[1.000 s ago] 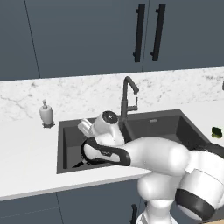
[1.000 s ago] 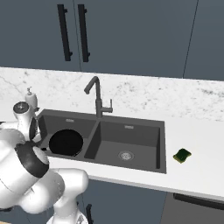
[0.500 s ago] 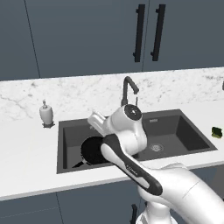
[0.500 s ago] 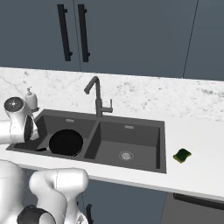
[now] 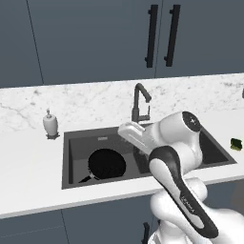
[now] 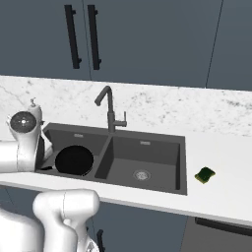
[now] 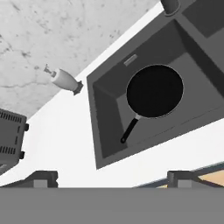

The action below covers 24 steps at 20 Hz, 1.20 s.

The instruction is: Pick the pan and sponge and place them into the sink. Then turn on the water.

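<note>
The black pan (image 5: pixel 107 164) (image 6: pixel 74 160) (image 7: pixel 154 91) lies flat in the left basin of the dark grey sink (image 5: pixel 76 147) (image 6: pixel 147 155) (image 7: pixel 105 131), its thin handle pointing toward the front left corner. My gripper (image 7: pixel 113 179) is open and empty, high above that basin and well clear of the pan. The green and yellow sponge (image 5: pixel 237 143) (image 6: pixel 204 174) rests on the white counter to the right of the sink. The dark gooseneck faucet (image 5: pixel 139 102) (image 6: pixel 109 106) stands behind the divider. The water is out of view.
A white soap dispenser (image 5: pixel 50 124) (image 7: pixel 64 79) stands on the counter left of the sink. A dark toaster (image 7: pixel 11 131) sits further left. Dark cabinets with black handles (image 5: pixel 162 35) hang above the marble backsplash. My white arm (image 5: pixel 171 157) rises in front of the right basin.
My arm has lifted up out of the left basin and swung back toward the right, away from the pan. The pan stays in the basin and the jaws stay open.
</note>
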### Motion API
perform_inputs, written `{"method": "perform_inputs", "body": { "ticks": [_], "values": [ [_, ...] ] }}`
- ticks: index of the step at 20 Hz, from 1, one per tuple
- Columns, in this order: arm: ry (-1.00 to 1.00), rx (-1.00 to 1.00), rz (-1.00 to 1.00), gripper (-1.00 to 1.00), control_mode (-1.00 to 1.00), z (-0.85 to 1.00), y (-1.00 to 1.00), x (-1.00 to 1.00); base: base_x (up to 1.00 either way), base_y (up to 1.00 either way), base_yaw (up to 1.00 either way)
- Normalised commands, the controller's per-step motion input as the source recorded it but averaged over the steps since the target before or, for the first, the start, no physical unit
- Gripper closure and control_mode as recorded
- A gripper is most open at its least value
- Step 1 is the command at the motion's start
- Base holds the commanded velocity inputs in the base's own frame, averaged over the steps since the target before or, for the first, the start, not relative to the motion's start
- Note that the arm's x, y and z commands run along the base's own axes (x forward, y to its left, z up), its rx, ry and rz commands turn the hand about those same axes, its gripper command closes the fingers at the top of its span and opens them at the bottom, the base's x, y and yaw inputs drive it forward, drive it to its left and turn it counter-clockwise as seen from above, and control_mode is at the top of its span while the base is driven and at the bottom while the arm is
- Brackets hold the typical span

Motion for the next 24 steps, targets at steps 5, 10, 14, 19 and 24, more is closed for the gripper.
{"method": "perform_inputs", "body": {
  "ticks": [5, 10, 14, 19, 24],
  "values": [
    [-0.04, -0.17, 0.23, -1.0, -1.0, 0.42, -0.69, -0.42, 0.0, 0.0, 0.0],
    [-0.09, -0.22, 0.29, -1.0, -1.0, 0.22, -0.73, -0.41, 0.0, 0.0, 0.0],
    [-0.19, -0.21, 0.24, -1.0, -1.0, 0.0, -0.78, -0.45, 0.0, 0.0, 0.0],
    [-0.14, -0.09, 0.04, -1.0, -1.0, 0.0, -0.85, -0.11, 0.0, 0.0, 0.0],
    [0.04, -0.03, -0.12, -1.0, -1.0, 0.0, -0.75, 0.0, 0.0, 0.0, 0.0]
  ]
}}
